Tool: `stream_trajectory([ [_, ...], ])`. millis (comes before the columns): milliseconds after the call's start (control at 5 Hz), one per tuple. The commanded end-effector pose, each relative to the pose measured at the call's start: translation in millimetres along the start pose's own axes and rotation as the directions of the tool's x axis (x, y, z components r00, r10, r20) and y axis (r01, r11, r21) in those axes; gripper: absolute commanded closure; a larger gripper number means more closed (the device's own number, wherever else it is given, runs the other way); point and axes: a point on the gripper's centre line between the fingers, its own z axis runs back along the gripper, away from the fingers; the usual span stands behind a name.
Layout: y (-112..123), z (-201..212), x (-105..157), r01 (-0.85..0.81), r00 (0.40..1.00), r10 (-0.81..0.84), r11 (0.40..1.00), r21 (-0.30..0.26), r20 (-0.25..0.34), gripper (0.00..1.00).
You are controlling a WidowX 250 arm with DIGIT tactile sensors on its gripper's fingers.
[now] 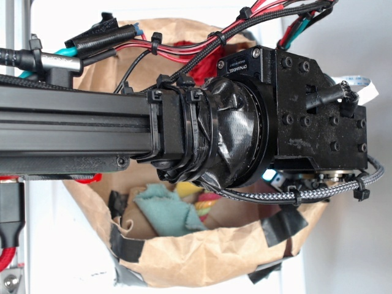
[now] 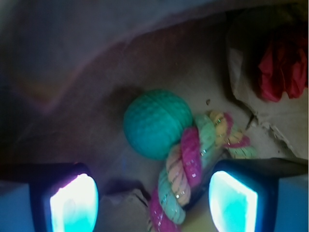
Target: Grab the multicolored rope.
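In the wrist view the multicolored rope, a thick twist of pink-red, yellow and light-green strands, lies on the brown floor of a paper bag. Its green ball sits at the far end. My gripper is open, with its glowing pads on either side of the rope. The rope lies nearer the right pad and touches neither. In the exterior view only a red and yellow bit of the rope shows under the arm's wrist; the fingers are hidden inside the bag.
The brown paper bag, patched with black tape, encloses everything. A teal cloth lies inside at the left, and a crumpled red item sits at the far right of the wrist view. The bag's walls rise close behind the ball.
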Motion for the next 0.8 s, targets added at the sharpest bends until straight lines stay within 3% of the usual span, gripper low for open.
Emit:
stream_trajectory([
  [0,14.8,-16.9,15.5,0.004,0.996,-0.008,0.999,0.042,0.086,0.00],
  [600,39.0,-40.7,6.1,0.085,0.987,-0.106,0.982,0.167,0.121,0.00],
])
